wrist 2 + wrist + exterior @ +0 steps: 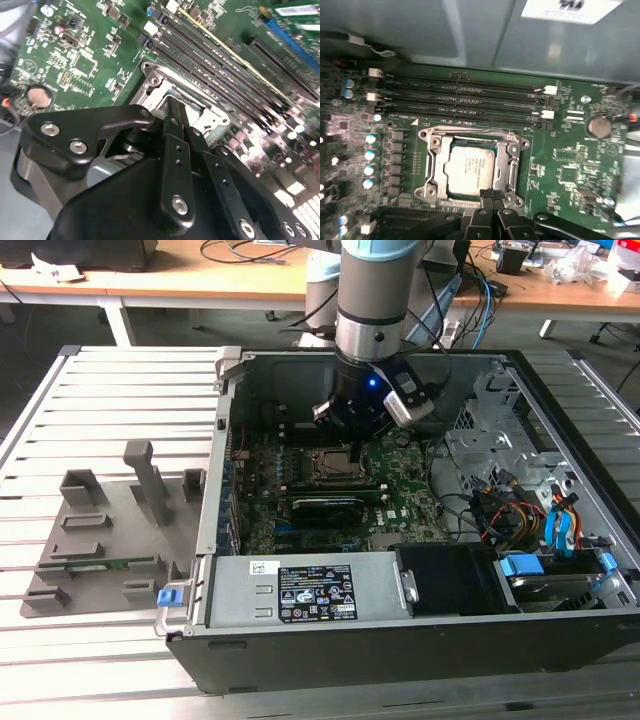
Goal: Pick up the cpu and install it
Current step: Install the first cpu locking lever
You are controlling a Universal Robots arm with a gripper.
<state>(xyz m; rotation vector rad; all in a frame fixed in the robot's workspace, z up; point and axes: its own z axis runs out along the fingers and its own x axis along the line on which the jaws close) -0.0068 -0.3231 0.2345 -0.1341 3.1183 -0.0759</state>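
We see the gripper covering one edge of the cpu; its fingers merge, state unclear.

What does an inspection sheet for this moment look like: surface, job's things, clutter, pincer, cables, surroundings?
Surface: slatted metal table carrying an open computer case.
Job's things: cpu lies inside the socket frame on the motherboard.
Clutter: grey fixture tray at the exterior view's left.
Pincer: pincer at the socket's edge, fingers together, holding nothing.
Cables: coloured bundle by the drive bay.
Surroundings: wooden desks behind.
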